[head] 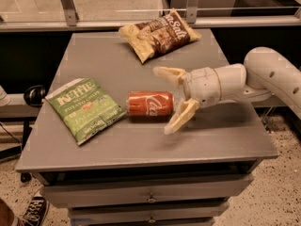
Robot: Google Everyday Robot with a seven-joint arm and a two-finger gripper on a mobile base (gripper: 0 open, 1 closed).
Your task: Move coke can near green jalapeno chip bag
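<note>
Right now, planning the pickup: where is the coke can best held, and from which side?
Probably across the round body of the coke can, coming from its right end. It lies on its side, and the green chip bag crowds its left end. The open hand sits at that free end, one finger on either side.
</note>
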